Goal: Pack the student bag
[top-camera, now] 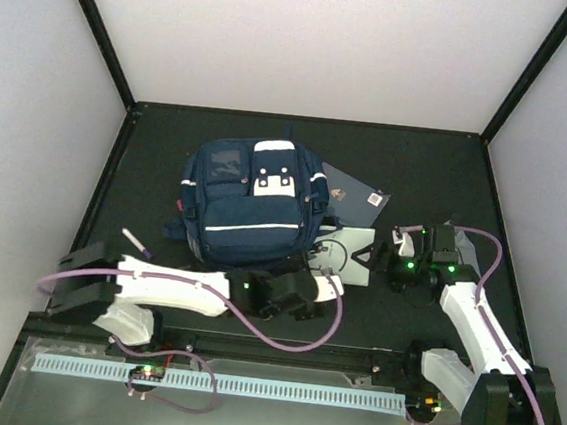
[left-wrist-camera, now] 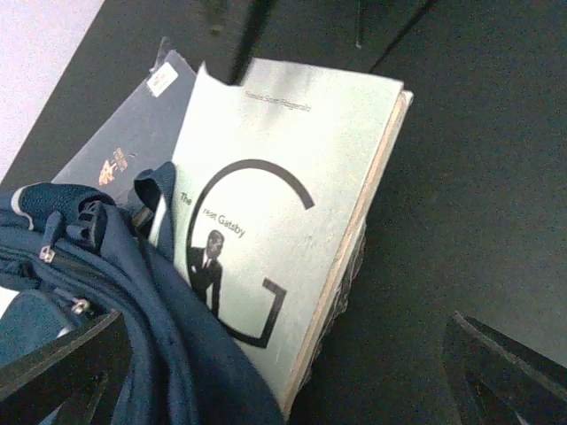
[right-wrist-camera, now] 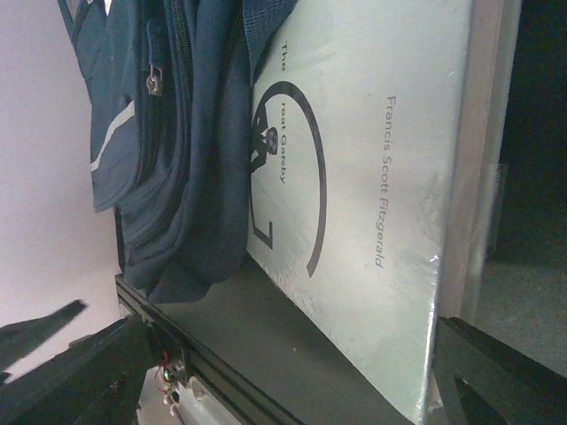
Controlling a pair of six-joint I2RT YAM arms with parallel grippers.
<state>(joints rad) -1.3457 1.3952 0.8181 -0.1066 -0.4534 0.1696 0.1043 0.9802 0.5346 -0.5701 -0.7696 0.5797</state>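
Navy-blue student bag (top-camera: 249, 204) is draped over a pale green book (top-camera: 353, 251) at its 4 o'clock; left gripper (top-camera: 296, 292) and right gripper (top-camera: 397, 252) are held spread wide apart.

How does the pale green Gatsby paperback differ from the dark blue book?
The pale green paperback bears a big black G; the dark blue flat book shows a small gold emblem and white sticker. The paperback lies nearer the robot, the blue book farther back. Both lie flat beside the navy striped fabric backpack.
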